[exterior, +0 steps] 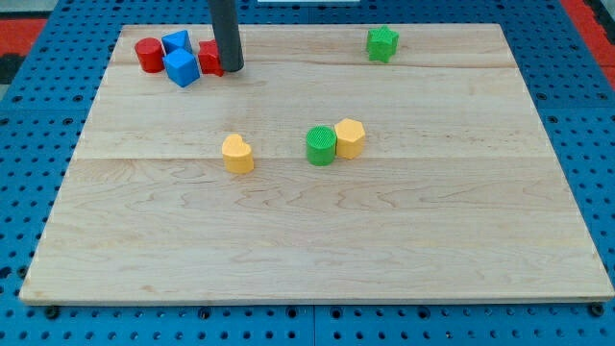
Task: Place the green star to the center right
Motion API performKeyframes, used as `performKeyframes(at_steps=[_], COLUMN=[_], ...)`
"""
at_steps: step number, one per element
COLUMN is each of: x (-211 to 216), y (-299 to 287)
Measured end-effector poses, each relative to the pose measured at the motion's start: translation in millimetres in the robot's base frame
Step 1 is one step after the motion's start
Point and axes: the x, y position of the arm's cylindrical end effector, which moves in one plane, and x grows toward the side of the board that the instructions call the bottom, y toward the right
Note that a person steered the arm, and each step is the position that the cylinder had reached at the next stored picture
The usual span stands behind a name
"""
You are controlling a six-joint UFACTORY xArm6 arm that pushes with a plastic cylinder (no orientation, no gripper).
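Observation:
The green star [382, 43] lies near the view's top edge of the wooden board [317, 240], right of the middle. My tip [231, 70] stands at the view's top left, touching or just right of a red block [209, 58] that the rod partly hides. The star is far to the right of my tip, with bare board between them.
A red cylinder [149, 55] and two blue blocks [176, 42] [182, 67] cluster left of my tip. A green cylinder [321, 145] and a yellow hexagon block [350, 138] touch near the board's middle. A yellow heart-like block [237, 154] lies to their left.

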Motion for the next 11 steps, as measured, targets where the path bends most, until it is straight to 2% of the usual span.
performKeyframes(at_steps=[4, 5, 7, 8, 9, 10, 11], x=[4, 11, -57, -79, -34, 42, 115], y=[13, 41, 182, 197, 241, 219, 222])
